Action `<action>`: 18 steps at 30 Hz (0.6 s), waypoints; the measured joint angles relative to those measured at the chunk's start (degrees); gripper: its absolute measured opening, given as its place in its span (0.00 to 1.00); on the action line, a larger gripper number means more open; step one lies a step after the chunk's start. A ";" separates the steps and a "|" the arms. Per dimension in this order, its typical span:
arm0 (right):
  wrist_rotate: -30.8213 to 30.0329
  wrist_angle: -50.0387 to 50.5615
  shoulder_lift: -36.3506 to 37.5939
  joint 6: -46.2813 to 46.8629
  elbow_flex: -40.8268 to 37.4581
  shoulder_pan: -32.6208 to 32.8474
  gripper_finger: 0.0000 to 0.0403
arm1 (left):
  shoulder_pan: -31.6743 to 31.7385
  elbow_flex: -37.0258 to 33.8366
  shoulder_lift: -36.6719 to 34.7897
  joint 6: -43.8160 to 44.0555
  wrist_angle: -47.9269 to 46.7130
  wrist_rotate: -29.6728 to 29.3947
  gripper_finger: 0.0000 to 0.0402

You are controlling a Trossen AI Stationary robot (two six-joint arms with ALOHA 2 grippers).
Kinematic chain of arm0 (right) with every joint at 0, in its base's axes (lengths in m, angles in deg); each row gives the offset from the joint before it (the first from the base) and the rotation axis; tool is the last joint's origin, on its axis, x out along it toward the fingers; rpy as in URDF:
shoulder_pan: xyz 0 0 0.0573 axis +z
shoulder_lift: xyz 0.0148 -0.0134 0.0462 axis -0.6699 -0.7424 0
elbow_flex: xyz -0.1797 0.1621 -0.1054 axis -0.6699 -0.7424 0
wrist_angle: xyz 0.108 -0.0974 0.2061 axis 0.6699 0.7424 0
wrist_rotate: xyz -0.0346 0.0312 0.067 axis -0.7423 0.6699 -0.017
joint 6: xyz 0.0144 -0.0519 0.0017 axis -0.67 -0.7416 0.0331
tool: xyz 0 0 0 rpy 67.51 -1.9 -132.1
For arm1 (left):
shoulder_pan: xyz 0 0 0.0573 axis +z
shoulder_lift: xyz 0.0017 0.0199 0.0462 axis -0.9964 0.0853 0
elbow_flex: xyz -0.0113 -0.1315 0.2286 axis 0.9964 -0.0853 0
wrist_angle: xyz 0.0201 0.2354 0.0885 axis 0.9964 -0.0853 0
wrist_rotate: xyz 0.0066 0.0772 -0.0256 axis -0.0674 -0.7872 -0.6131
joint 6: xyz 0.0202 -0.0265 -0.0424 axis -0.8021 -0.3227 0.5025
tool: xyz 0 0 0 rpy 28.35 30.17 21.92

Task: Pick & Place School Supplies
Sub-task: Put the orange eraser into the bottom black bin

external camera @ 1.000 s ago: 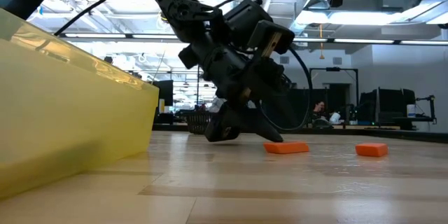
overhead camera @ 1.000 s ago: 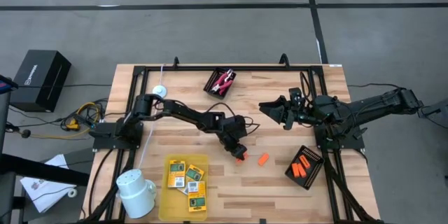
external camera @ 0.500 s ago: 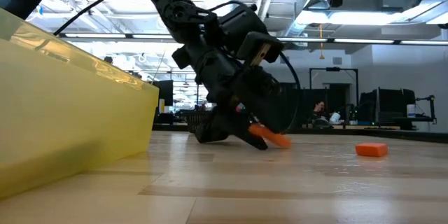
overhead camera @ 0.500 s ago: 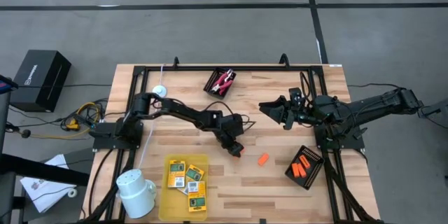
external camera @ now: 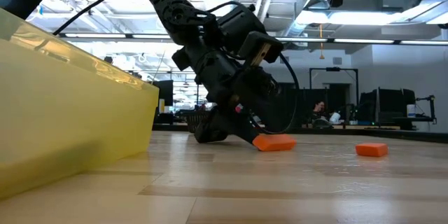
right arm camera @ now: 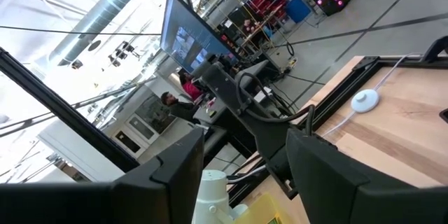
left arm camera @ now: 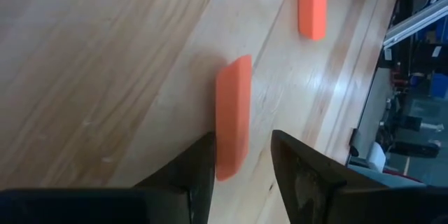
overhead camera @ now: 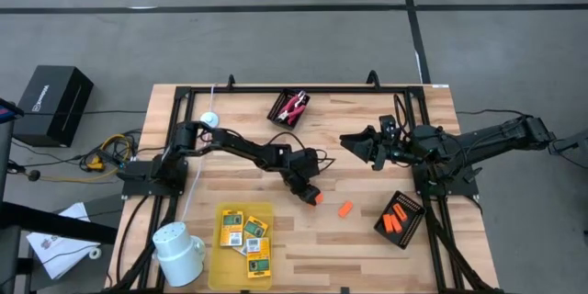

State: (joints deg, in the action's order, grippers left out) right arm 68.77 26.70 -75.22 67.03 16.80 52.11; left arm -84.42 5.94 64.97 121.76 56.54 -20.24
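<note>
My left hand (overhead camera: 313, 196) is down at the tabletop (overhead camera: 358, 110) near its middle, just right of the yellow tray (overhead camera: 220, 262). Its fingers (left arm camera: 308, 175) are part open around one end of an orange piece (left arm camera: 234, 115); the rest of the piece projects forward past the fingertips and lies on the wood. A second orange piece (overhead camera: 345, 209) lies near, to the right, apart from the hand. More orange pieces (overhead camera: 396, 220) lie in the black tray (overhead camera: 412, 206) at the right. Three packets (overhead camera: 246, 235) lie in the yellow tray. My right hand (overhead camera: 354, 143) hangs above the tabletop right of centre, fingers apart, holding nothing.
</note>
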 joint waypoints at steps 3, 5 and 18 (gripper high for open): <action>-0.01 0.00 0.00 -0.04 0.00 -0.04 0.48 | 0.00 0.00 0.02 0.02 0.23 0.05 0.33; 0.00 0.00 0.00 -0.06 0.00 -0.04 0.48 | 0.00 0.00 0.02 0.00 0.31 0.11 0.31; 0.00 0.02 0.00 -0.06 0.00 -0.04 0.48 | -0.04 0.04 0.04 -3.17 0.81 0.29 0.02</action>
State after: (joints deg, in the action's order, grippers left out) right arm 68.77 26.72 -75.22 66.97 16.80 52.06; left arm -84.46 5.99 65.02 118.59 57.35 -19.95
